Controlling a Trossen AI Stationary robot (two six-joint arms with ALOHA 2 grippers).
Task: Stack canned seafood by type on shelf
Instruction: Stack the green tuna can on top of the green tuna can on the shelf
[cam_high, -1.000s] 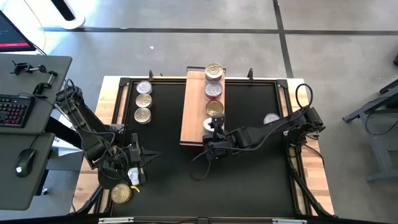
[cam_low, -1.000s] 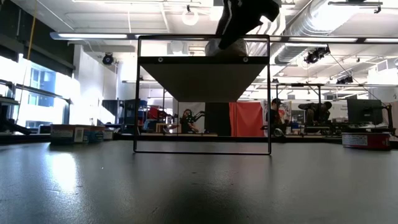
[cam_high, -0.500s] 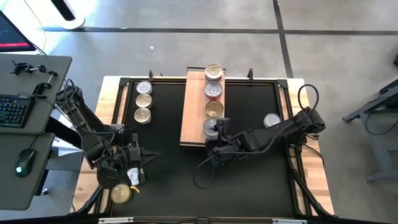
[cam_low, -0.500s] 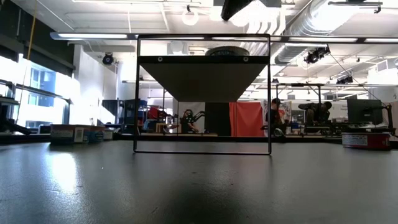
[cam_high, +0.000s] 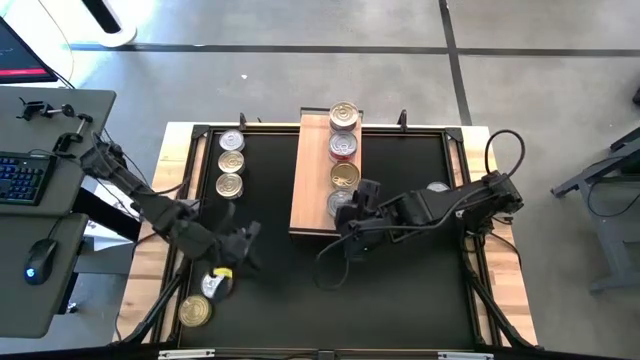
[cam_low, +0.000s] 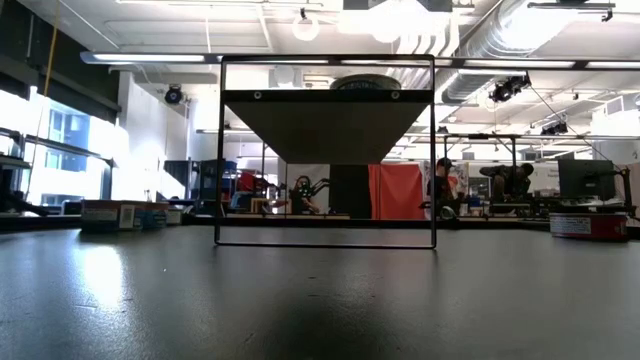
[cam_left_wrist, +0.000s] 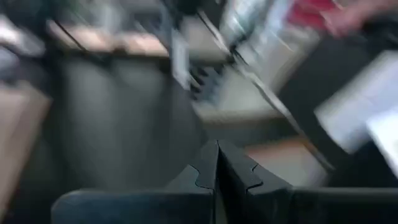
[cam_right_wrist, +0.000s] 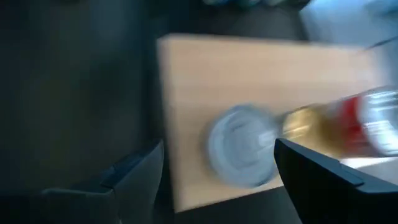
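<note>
With the right gripper (cam_high: 352, 212) spread empty beside the silver tin (cam_right_wrist: 239, 152) on the shelf (cam_high: 312, 180), we should back off without nudging it; left gripper (cam_left_wrist: 217, 163) pinched closed.

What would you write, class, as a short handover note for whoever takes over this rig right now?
Right end effector: open, empty, just beside the near end of the shelf, by the silver tin resting there.
Left end effector: shut, empty, over the table's left side.
Done: four tins in a row on the shelf, the silver one, a gold tin, a red-sided tin and a far tin.
Left: three tins in a column at far left, two near tins at front left, one tin at right part hidden by the right arm.
</note>
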